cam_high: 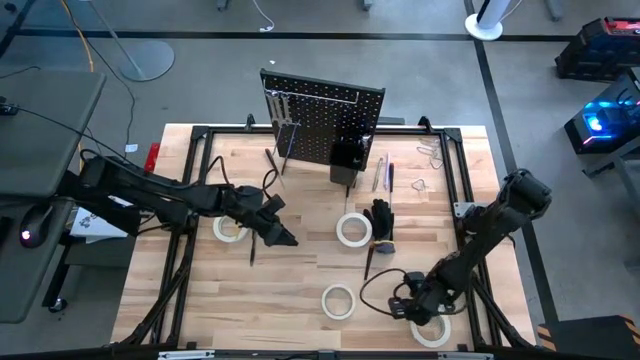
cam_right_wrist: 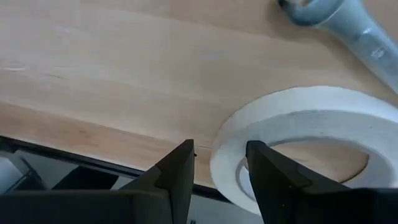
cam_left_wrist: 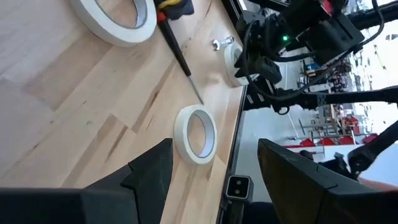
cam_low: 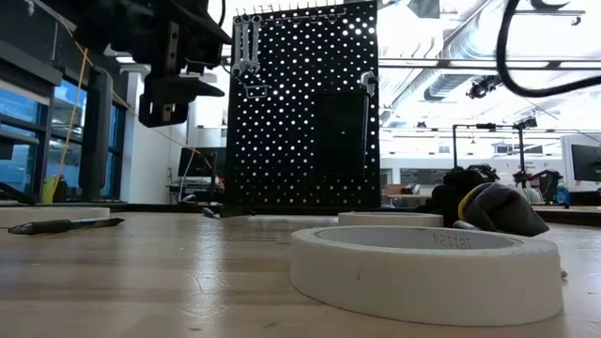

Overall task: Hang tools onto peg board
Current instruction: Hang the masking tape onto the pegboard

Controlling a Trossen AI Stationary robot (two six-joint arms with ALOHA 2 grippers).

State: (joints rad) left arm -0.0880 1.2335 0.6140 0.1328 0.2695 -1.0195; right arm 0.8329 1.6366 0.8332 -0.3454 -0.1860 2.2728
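The right claw [cam_right_wrist: 217, 171] straddles the wall of a tape roll [cam_right_wrist: 298, 134] at the tabletop's [cam_high: 300, 270] front edge, fingers narrowed around it. The left claw [cam_left_wrist: 211, 174] hovers partly open, empty. The pegboard [cam_high: 325, 125] stands behind.

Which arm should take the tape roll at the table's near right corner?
The right. Its end effector is already down at that tape roll, one finger outside the wall and one inside. The left end effector hangs open over mid-table, far from it.
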